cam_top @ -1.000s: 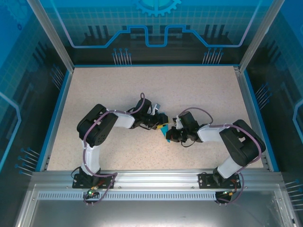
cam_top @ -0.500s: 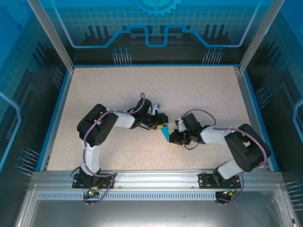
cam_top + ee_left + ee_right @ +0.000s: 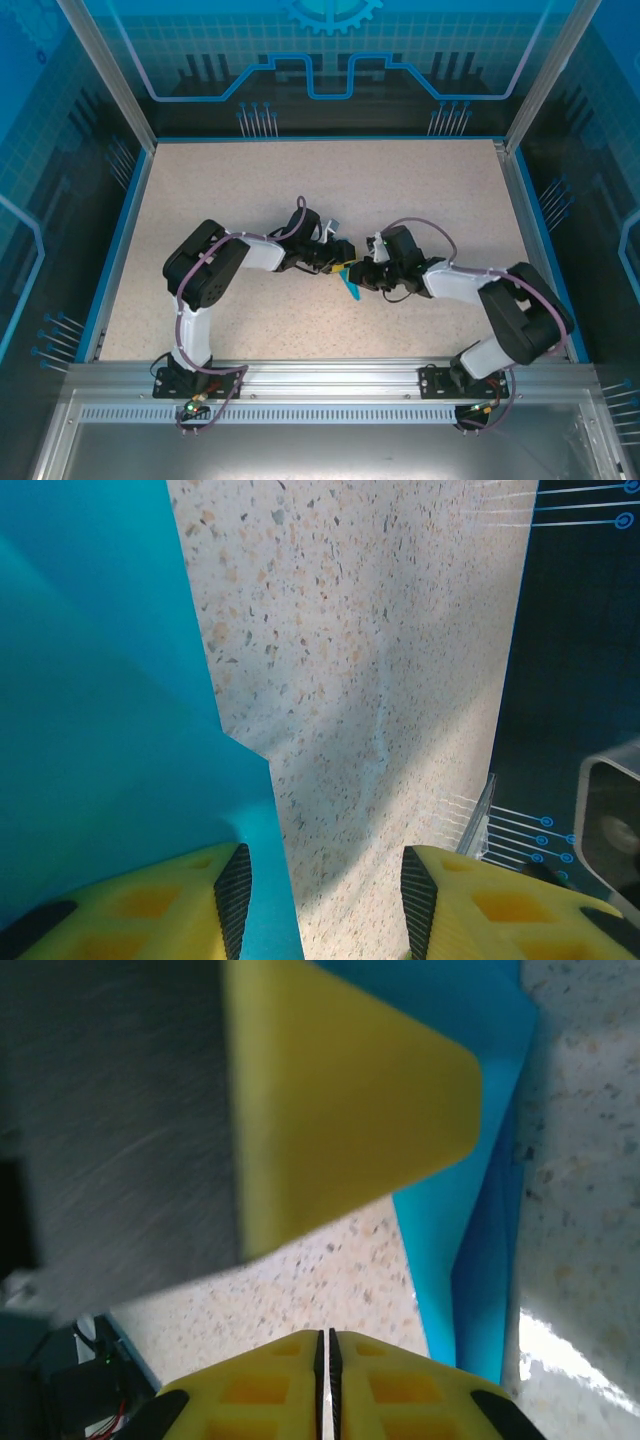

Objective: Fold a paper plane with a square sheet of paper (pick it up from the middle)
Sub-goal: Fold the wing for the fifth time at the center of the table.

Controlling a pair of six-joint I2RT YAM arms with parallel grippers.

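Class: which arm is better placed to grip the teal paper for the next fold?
Probably the left. The left gripper stands open with the paper right beside one finger; the right gripper is shut, with the paper off to one side of its tips.

From the top camera, the paper [image 3: 352,289] is just a teal sliver at frame centre. The left gripper [image 3: 342,268] and right gripper [image 3: 366,276] cover the rest, and the folds are too small for me to read. On the left wrist feed the sheet runs off the left and top edges, and the yellow fingers [image 3: 150,905] are cropped at the bottom. On the right wrist feed a blurred yellow wedge [image 3: 340,1110], probably the other arm's finger, hides the paper's upper part. The grey smear [image 3: 100,1130] at left I can't identify.
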